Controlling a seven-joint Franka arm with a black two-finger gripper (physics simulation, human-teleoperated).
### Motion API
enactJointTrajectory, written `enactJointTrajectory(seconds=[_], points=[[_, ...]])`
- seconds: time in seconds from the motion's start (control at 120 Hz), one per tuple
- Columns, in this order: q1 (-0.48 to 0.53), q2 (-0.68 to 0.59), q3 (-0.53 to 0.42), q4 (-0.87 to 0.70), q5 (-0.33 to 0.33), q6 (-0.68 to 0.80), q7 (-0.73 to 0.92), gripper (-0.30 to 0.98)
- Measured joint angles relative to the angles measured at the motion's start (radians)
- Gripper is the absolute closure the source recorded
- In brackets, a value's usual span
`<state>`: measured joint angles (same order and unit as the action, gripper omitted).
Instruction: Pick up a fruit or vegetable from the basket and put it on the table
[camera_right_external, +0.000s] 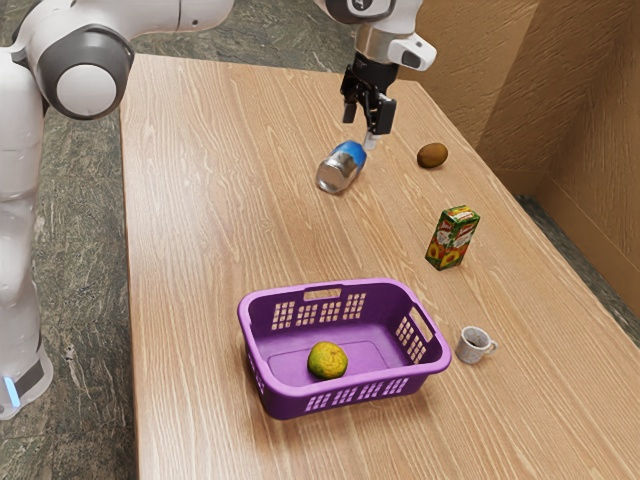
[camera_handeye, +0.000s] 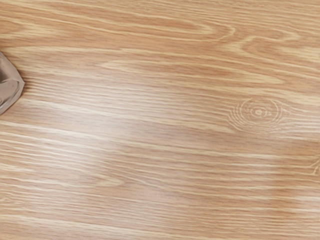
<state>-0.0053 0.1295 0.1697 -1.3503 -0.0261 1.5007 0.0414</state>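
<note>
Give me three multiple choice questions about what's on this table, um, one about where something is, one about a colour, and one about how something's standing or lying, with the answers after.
1. Where is the yellow-green fruit?
A. On the floor
B. In the basket
C. Inside the mug

2. What colour is the basket?
A. Purple
B. White
C. Orange

3. How is the juice carton placed?
A. Lying flat on its side
B. Leaning on the basket
C. Standing upright on the table

Answers:
1: B, since the exterior view shows the fruit within the basket's walls.
2: A, since the basket's rim and walls are purple.
3: C, since the carton rests on its base with its top face up, apart from the basket.
</note>
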Motion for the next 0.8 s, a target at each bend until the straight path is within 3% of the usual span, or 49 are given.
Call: enactJointTrajectory(seconds=[0.517,0.8], points=[[0.005,-0.015,0.003,0.006,-0.023,-0.006,0.038,0.00],[0.001,0.056,-0.036,-0.003,-0.022,0.003,0.420,0.00]])
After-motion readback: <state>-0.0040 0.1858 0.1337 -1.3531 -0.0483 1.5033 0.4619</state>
